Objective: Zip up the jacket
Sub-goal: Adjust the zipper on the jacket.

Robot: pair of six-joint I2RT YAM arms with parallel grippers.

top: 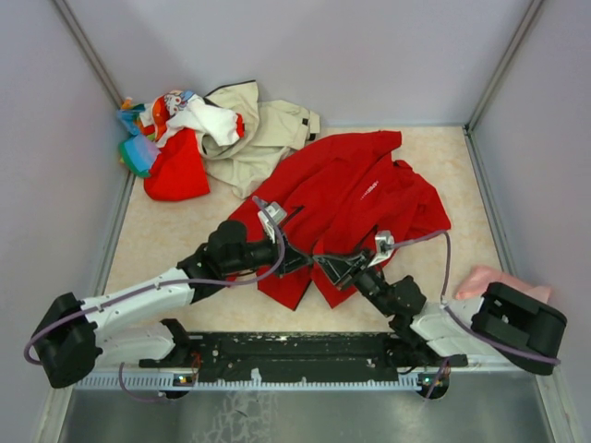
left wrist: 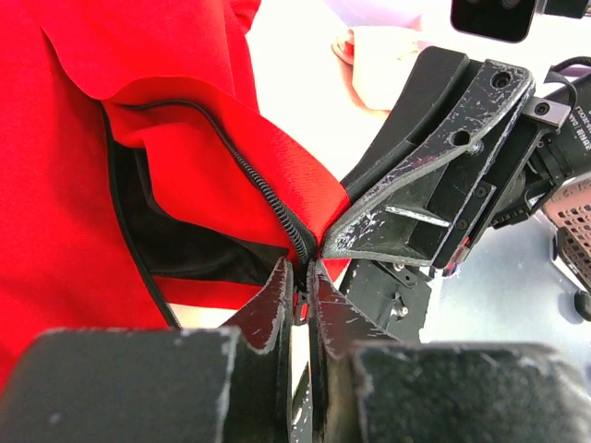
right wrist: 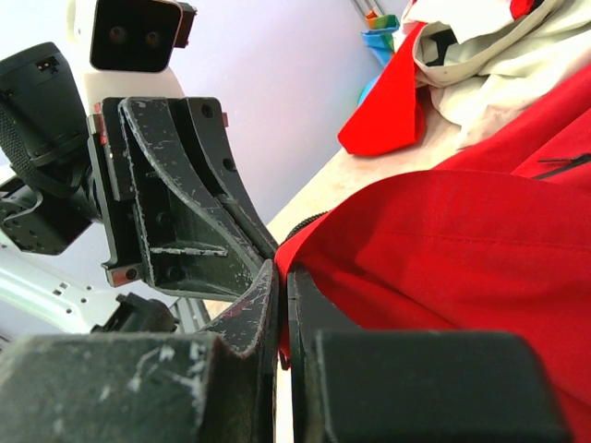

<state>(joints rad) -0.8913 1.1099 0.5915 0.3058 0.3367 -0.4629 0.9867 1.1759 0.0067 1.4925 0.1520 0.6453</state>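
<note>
The bright red jacket lies spread on the table, its hem toward the arms. My left gripper is shut on the bottom end of the black front zipper, at the hem; the slider itself is hidden between the fingers. My right gripper meets it from the right and is shut on the red hem fabric beside the zipper. The two grippers' fingertips almost touch. In the left wrist view the front panel hangs open above the zipper, showing black lining.
A pile of mixed clothes lies at the back left: a beige jacket, a small red garment, white and colourful pieces. A pink cloth lies at the right, by the right arm's base. Grey walls enclose the table.
</note>
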